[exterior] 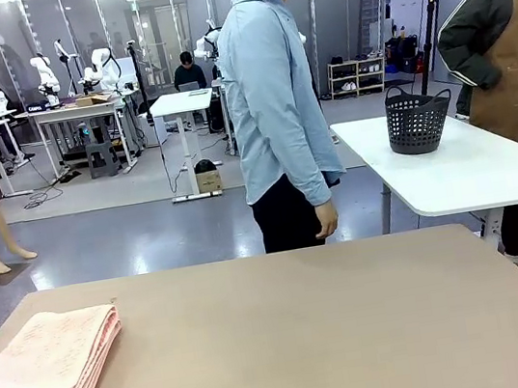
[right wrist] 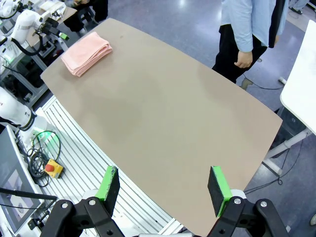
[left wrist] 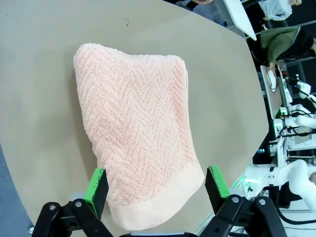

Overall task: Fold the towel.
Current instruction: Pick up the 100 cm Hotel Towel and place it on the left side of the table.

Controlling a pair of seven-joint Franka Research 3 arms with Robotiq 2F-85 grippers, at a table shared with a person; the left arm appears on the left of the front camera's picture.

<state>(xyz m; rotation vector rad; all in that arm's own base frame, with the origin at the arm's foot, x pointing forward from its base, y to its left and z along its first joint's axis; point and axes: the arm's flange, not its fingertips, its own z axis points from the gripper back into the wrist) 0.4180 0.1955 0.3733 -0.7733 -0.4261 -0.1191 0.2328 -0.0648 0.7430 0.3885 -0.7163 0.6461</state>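
Left gripper: jaws spread wide, nothing betw. them, hanging above tbl. Green pads flank the near end of towel w/o touching; cloth lies flat below, clear of both fingers.

Right gripper: jaws wide apart, empty, hanging high over near tbl edge, bare brown top under it. Towel well apart from it, up at far corner of tbl in right wrist view.

Containers: dark perforated basket w/ handles up, upright on white tbl beyond main tbl, to right of person in blue shirt. Contents can't be made out. Second person in brown apron just beside that white tbl.

Towel: pale salmon-pink, herringbone weave, folded into thick stack, several layers showing at its edge in front view. Sits on robot's left near corner of brown tbl, close to edge. In left wrist view long axis runs from betw. the fingers away toward upper left; smooth plain border band at the end nearest gripper, textured part stretching away. In front view long axis runs from near-left to far-right, slightly skewed to tbl edge. In right wrist view same skew, folded edges toward tbl centre.

Person in blue shirt stands at far side of tbl, side-on, hand hanging down, apart from towel.
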